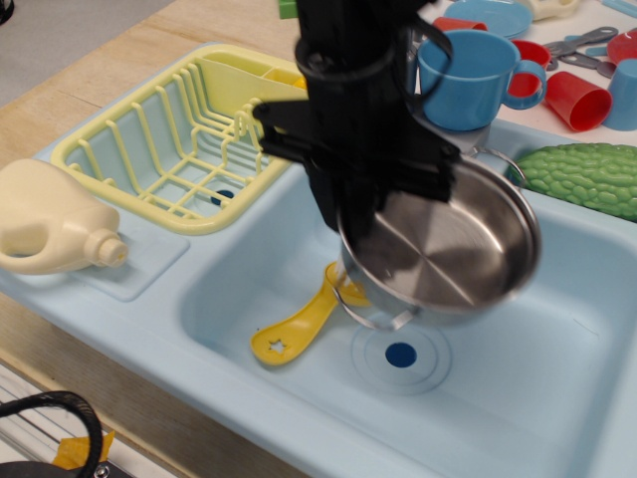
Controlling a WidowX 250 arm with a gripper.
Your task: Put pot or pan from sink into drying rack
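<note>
The shiny steel pot [448, 254] hangs tilted in the air above the light blue sink [518, 398], its open side facing the camera. My black gripper [360, 224] is shut on the pot's left rim and holds it clear of the sink floor. One wire loop handle shows at the pot's lower left, another at its upper right. The pale yellow drying rack [149, 149] stands left of the sink, to the left of the gripper. The drain ring with its dark blue hole [400, 355] lies below the pot.
A yellow brush [297, 329] lies on the sink floor left of the drain. A cream jug [50, 224] lies at the left. A green bumpy vegetable [587, 177] sits right of the sink. Blue and red cups [473, 65] stand behind.
</note>
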